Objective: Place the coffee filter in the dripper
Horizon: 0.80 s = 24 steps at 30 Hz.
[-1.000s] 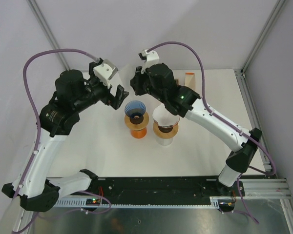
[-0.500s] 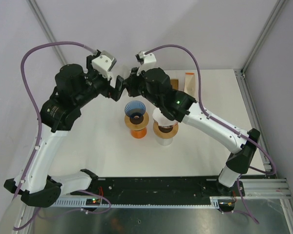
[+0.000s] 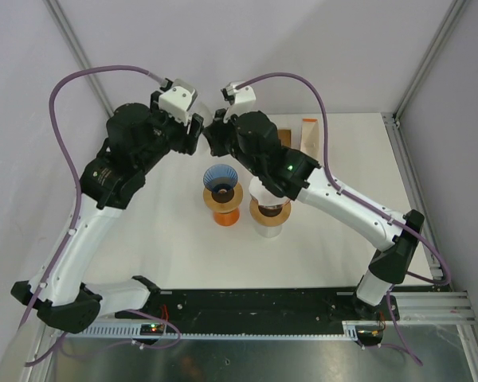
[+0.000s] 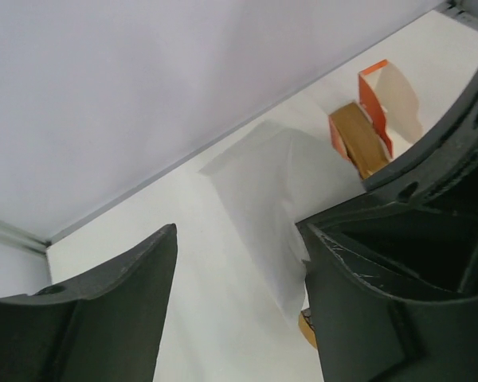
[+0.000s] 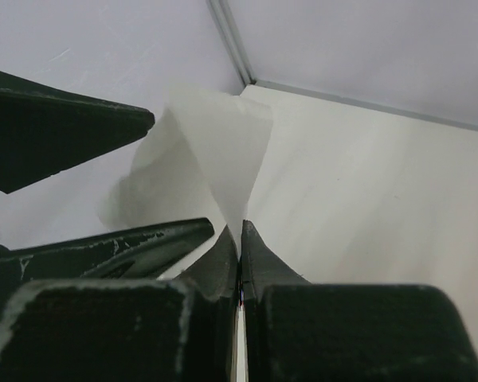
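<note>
The released left hand (image 4: 237, 247) is now brought up to the coffee filter (image 5: 223, 143) grasped by the right hand (image 5: 239, 239), presumably for opening.

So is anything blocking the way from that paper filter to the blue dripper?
Nothing visible does. The right gripper pinches the coffee filter behind the blue dripper, whose mouth shows uncovered from above. The open left gripper sits beside the filter, clear of the dripper.

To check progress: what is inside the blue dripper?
No paper lies in the blue dripper; only its blue wall and a dark centre hole show. The coffee filter is pinched in the right pincer. Below the hole is hidden.
</note>
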Tool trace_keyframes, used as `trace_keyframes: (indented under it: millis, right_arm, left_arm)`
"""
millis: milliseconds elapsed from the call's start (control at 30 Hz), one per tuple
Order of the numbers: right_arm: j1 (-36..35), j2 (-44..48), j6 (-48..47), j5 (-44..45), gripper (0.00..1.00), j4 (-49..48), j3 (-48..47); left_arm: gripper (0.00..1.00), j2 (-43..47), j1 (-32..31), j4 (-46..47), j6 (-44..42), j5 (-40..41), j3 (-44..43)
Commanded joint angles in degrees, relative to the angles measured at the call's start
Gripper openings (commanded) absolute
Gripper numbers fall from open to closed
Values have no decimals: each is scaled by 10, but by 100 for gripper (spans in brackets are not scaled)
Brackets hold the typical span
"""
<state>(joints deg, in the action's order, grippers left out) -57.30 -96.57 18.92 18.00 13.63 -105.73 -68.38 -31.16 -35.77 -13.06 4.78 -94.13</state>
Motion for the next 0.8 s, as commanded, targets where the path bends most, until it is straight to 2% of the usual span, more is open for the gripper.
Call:
trace_keyframes:
  millis: [0, 300, 367, 500, 567, 767]
  right_arm:
    - [-2, 7, -33, 42, 0, 5, -5]
    - [21, -20, -36, 28, 0, 89, -48]
    - [24, -19, -35, 20, 0, 93, -48]
    - [38, -22, -30, -16, 0, 122, -63]
    - [51, -23, -24, -38, 0, 153, -72]
    - [69, -32, -34, -97, 0, 275, -130]
  left_arm:
    - [66, 4, -11, 41, -31, 69, 10]
    - [49, 2, -13, 59, -53, 99, 36]
    - [40, 0, -13, 60, -54, 92, 42]
    - [13, -1, -12, 59, -47, 55, 56]
    - [4, 4, -13, 57, -42, 45, 61]
    - [0, 16, -13, 11, -35, 6, 65]
